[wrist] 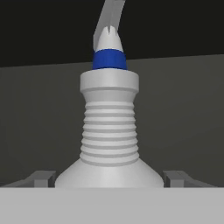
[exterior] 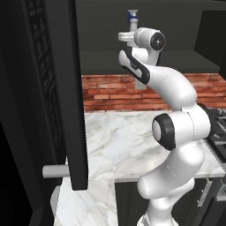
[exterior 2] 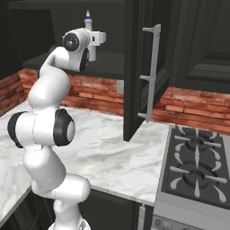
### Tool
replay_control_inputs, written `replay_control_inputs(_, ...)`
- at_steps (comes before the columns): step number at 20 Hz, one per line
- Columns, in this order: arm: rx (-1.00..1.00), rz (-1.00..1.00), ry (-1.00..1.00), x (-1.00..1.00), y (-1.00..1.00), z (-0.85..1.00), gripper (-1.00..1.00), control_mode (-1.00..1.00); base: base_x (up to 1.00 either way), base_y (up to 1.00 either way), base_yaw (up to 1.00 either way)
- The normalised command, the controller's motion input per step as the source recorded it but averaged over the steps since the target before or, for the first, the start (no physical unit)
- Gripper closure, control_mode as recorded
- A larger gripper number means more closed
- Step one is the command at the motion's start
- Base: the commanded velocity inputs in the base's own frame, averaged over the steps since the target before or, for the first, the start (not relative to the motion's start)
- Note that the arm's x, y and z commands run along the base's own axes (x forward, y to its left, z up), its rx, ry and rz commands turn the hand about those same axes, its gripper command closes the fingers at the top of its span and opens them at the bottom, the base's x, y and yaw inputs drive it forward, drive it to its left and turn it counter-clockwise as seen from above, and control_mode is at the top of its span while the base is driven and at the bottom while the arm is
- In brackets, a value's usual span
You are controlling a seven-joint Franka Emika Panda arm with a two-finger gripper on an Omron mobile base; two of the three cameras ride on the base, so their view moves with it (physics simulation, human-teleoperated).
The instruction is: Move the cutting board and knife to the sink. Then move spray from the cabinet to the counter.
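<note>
Spray bottle [wrist: 109,131] fills hand view, upright in cabinet [exterior: 176,26]. Claw [wrist: 109,178] closed, fingers [wrist: 41,178] flanking its body, gripping.

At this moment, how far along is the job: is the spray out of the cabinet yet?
Not yet. The dark charcoal wall cabinet's door stands open, and the pale grey-white spray bottle with the blue nozzle is upright inside. The hand is at it, fingers closed on either side of its body, gripping. Left: lift out, set on the white marble counter. Board and knife can't be judged.
</note>
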Motion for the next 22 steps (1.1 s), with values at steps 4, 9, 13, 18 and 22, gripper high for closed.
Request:
replay_control_inputs(4, 0.0, 0.0, 0.0, -0.51, 0.0, 0.0, 1.0, -1.0, 0.0, 0.0, 0.0)
replay_control_inputs(9, 0.0, 0.0, 0.0, -0.42, 0.0, -0.07, 1.0, -1.0, 0.0, 0.0, 0.0)
replay_control_inputs(13, 0.0, 0.0, 0.0, -0.32, 0.05, -0.09, 1.0, -1.0, 0.0, 0.0, 0.0)
replay_control_inputs(18, 0.0, 0.0, 0.0, -0.43, 0.01, -0.01, 1.0, -1.0, 0.0, 0.0, 0.0)
replay_control_inputs(22, 0.0, 0.0, 0.0, -0.4, 0.0, 0.0, 1.0, -1.0, 0.0, 0.0, 0.0)
